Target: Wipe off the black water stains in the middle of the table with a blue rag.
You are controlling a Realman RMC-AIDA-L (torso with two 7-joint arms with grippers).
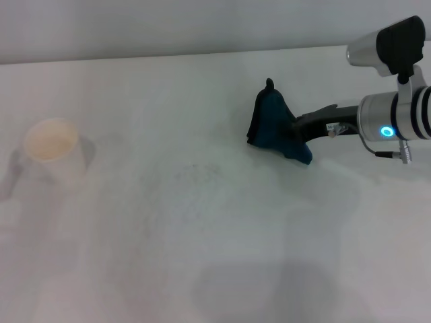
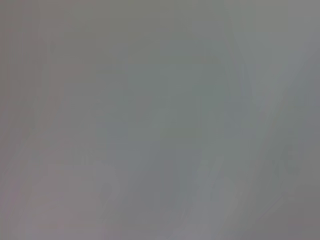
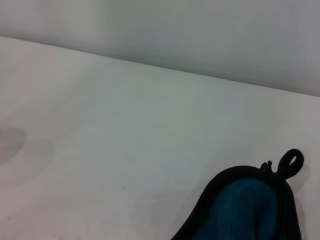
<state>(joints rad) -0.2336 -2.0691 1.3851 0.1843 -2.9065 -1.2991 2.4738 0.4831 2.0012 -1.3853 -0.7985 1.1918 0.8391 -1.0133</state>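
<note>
My right gripper [image 1: 297,131] reaches in from the right and is shut on the blue rag [image 1: 271,125]. The rag hangs bunched from the gripper, its lower edge at or just above the white table [image 1: 202,256], right of the middle. Its dark edging and black loop show in the right wrist view [image 3: 245,210]. No dark blot shows on the table; only a faint greyish smear [image 1: 197,172] lies left of the rag. My left gripper is out of view, and its wrist view shows only a plain grey blur.
A white paper cup [image 1: 54,149] stands upright at the far left of the table. The table's far edge [image 1: 168,54] meets a pale wall behind.
</note>
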